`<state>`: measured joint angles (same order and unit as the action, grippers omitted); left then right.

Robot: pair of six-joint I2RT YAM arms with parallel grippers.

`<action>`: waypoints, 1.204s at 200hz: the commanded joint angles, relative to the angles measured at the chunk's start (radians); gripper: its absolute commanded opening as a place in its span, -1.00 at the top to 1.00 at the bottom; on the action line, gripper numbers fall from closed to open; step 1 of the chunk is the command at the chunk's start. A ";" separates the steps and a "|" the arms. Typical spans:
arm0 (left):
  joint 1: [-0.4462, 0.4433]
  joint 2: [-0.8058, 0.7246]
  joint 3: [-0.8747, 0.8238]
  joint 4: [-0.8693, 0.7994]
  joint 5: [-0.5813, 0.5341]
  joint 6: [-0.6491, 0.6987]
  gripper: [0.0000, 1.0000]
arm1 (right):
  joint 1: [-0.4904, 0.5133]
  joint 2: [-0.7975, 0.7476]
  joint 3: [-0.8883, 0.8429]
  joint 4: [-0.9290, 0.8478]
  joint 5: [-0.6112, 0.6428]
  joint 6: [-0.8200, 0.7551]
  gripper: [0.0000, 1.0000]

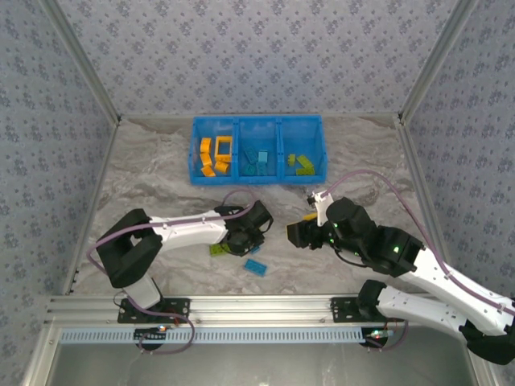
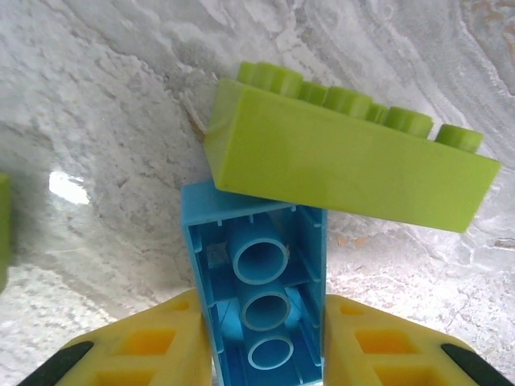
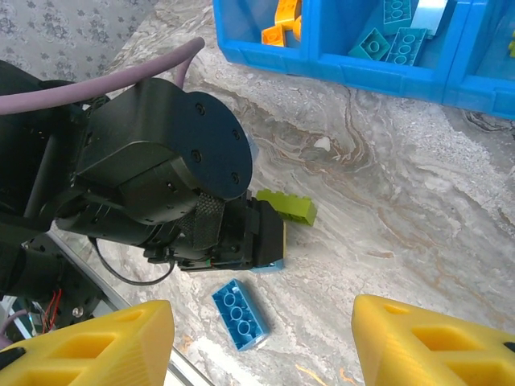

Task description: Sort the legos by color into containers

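My left gripper [image 2: 264, 304] is shut on a blue lego [image 2: 259, 281], its yellow fingers [image 2: 153, 342] pressed on both long sides and its hollow underside facing the camera. A lime green lego [image 2: 346, 161] lies on the marble right against the far end of the blue one. From the top, the left gripper [image 1: 241, 240] is low over the table with the green lego [image 1: 219, 249] beside it. My right gripper [image 3: 261, 305] hangs open and empty high over the table, to the right of a loose blue lego [image 3: 240, 314]. The blue containers [image 1: 257, 173] hold orange, blue and green legos in separate compartments.
The loose blue lego [image 1: 256, 267] lies near the front edge, just right of the left gripper. A sliver of another green piece [image 2: 2, 233] shows at the left wrist view's left edge. The right arm [image 1: 378, 245] sits close to the left gripper. Patterned walls enclose the table.
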<state>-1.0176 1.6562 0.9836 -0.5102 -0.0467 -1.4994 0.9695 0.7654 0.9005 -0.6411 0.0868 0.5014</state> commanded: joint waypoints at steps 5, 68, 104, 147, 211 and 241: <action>-0.039 -0.080 0.114 -0.143 -0.088 0.068 0.35 | 0.000 -0.010 0.047 -0.018 0.038 -0.012 -0.26; -0.028 -0.151 0.371 -0.333 -0.211 0.261 0.37 | -0.003 -0.041 0.110 0.014 0.146 -0.032 -0.24; 0.134 -0.020 0.590 -0.322 -0.143 0.562 0.36 | -0.032 -0.007 0.126 0.113 0.177 -0.033 -0.28; 0.353 0.249 0.852 -0.279 0.033 0.824 0.34 | -0.142 0.102 0.172 0.193 0.104 -0.021 -0.26; 0.472 0.672 1.342 -0.243 0.150 0.959 0.41 | -0.238 0.155 0.178 0.229 -0.002 0.001 -0.26; 0.489 0.802 1.467 -0.230 0.121 0.963 0.44 | -0.256 0.146 0.164 0.225 -0.017 0.012 -0.26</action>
<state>-0.5346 2.3856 2.3497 -0.7593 0.0608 -0.5835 0.7296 0.9237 1.0424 -0.4362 0.1017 0.4915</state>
